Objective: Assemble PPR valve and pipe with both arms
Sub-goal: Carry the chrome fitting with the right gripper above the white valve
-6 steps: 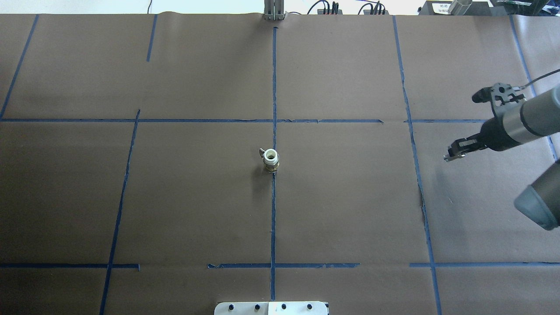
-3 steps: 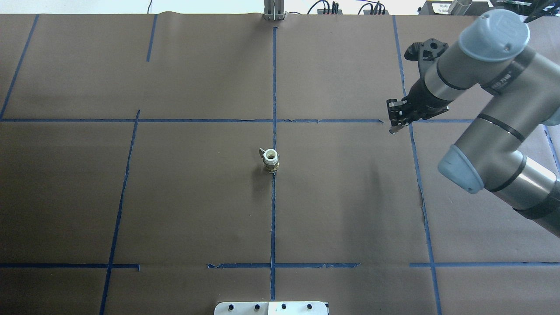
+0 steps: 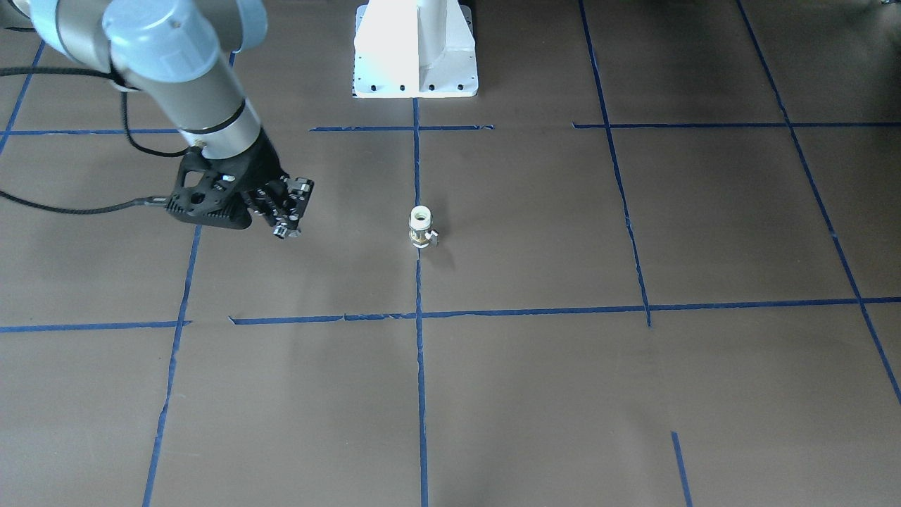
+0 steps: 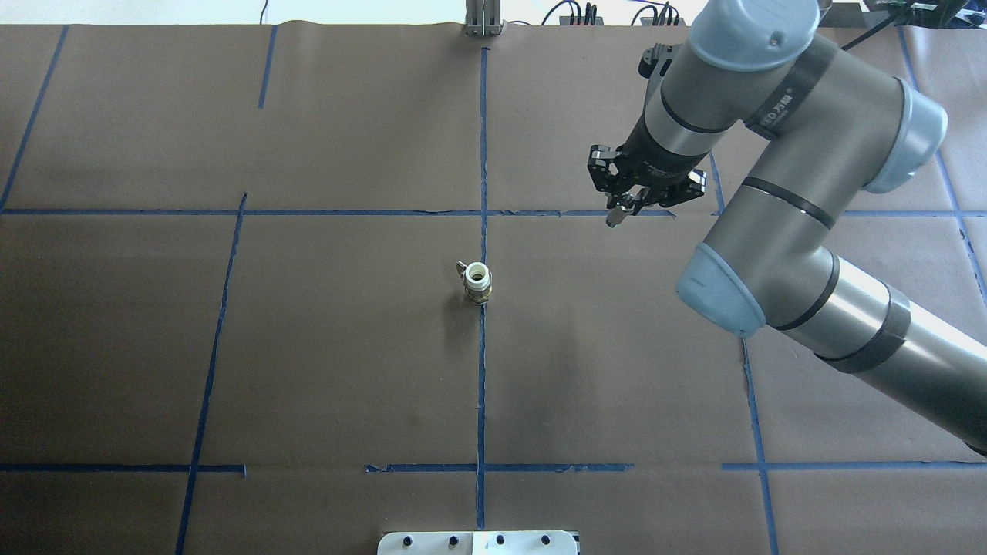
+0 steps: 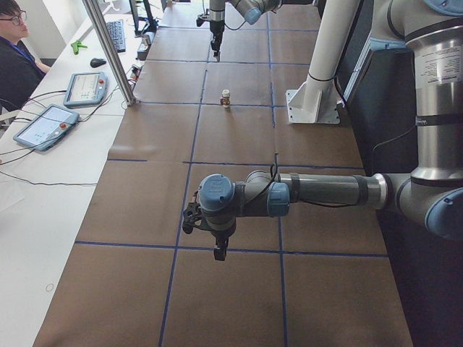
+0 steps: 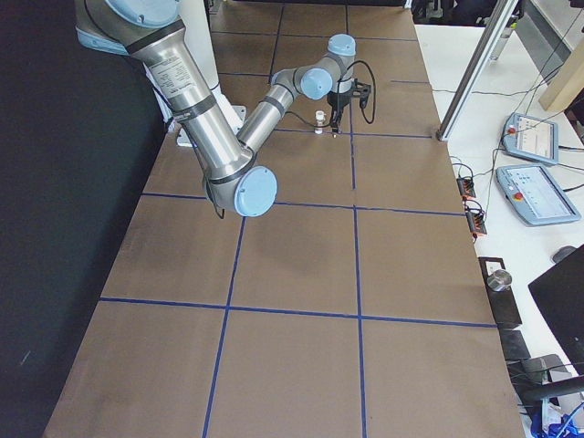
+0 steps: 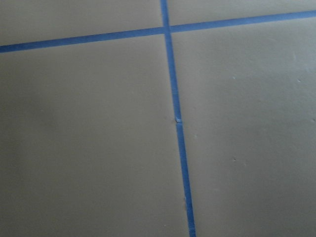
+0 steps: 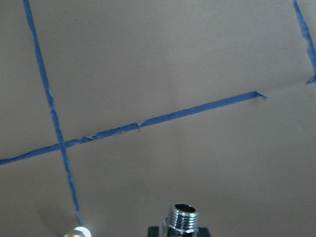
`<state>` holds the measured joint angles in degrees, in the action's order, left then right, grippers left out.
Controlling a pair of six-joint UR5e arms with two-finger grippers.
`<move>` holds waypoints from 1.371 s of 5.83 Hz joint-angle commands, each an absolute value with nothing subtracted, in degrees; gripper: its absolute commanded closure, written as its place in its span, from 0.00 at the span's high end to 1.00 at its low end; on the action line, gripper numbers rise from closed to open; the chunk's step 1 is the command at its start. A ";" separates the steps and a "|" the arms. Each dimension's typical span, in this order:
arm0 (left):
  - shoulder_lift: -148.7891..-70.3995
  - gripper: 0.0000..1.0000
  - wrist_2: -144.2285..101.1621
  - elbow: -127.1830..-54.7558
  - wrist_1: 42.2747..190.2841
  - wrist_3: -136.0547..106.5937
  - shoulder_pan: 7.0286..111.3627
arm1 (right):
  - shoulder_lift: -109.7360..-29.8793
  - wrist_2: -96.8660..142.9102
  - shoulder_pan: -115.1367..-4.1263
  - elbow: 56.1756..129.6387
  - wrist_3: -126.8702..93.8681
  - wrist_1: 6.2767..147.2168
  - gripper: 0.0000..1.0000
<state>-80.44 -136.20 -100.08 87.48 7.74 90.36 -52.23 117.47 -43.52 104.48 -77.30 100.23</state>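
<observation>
**Exterior front-facing.** The PPR valve [image 3: 420,227] stands upright on the matte brown paper cover [image 3: 563,394], on the central blue tape line [image 3: 420,366]. Its white plastic tube end faces up, with the brass-coloured middle and a small side tab below. The right gripper [image 3: 286,229] hovers near the valve without touching it, jaws closed on the pipe [image 3: 283,232], a shiny chrome fitting.

**Overhead exterior.** The right gripper [image 4: 621,210] is beyond the valve [image 4: 477,281] and to its right.

**Exterior left.** The left gripper [image 5: 219,249] hangs well apart from the valve, pointing down. Its opening cannot be judged.

**Left wrist-mounted.** Only paper and crossing tape lines appear.

**Right wrist-mounted.** The pipe's threaded, round open end sits between black fingers [image 8: 154,232]. The valve's white rim shows to the lower left.
</observation>
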 commanded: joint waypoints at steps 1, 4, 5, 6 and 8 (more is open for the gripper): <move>-80.51 1.00 -136.05 -100.20 87.54 7.47 90.35 | -45.91 111.91 -37.47 103.28 -91.36 102.99 0.00; -80.86 1.00 -136.05 -100.20 87.54 7.38 90.35 | -35.70 106.81 -32.62 91.88 -100.27 104.85 0.00; -80.95 1.00 -136.05 -100.20 87.54 7.38 90.35 | -35.77 105.48 -31.13 91.67 -101.24 104.85 0.00; -81.38 1.00 -136.05 -100.20 87.54 7.30 90.35 | -35.86 105.29 -30.24 91.58 -101.42 104.85 0.00; -81.47 1.00 -136.05 -100.11 87.54 7.29 90.35 | -36.21 105.21 -29.45 91.32 -101.34 104.77 0.00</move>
<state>-81.42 -136.05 -100.13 87.50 7.30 90.35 -36.06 105.30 -29.82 91.52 -101.36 104.83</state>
